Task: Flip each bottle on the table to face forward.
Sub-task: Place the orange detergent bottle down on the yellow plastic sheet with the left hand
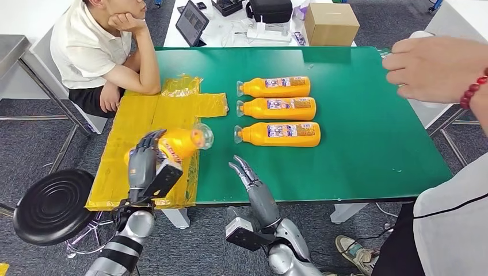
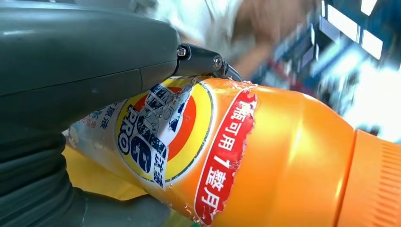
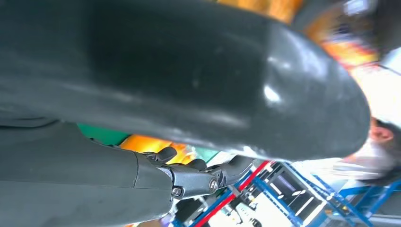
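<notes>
gripping an orange bottle [image 1: 178, 142] in the left hand [image 1: 145, 167], fingers [image 1: 151, 140] wrapping round its body, lifting it clear of the yellow sheet [image 1: 144, 115] at the near left of the bench [image 1: 368, 115]. showing, in the left wrist view, the front label against the palm side and the ribbed cap pointing away from the wrist. carrying the fourth bottle, by the look of it: three bottles [image 1: 276, 109] already lying in a neat row on the green mat, caps pointing left, labels up. judging the step as turning this one in hand and bringing it toward the yellow sheet; next move likely calling for a roll of the wrist so the label faces up, then laying it down on the yellow sheet.

reaching forward at the near bench edge with the right hand [image 1: 248, 174], fingers fairly straight and close together, holding nothing. keeping the left forearm raised, hand tilting the bottle's cap up and right. sitting at the far left, a person [image 1: 98, 52] leaning on the bench; another person's hand [image 1: 431, 66] hovering over the right side.
</notes>
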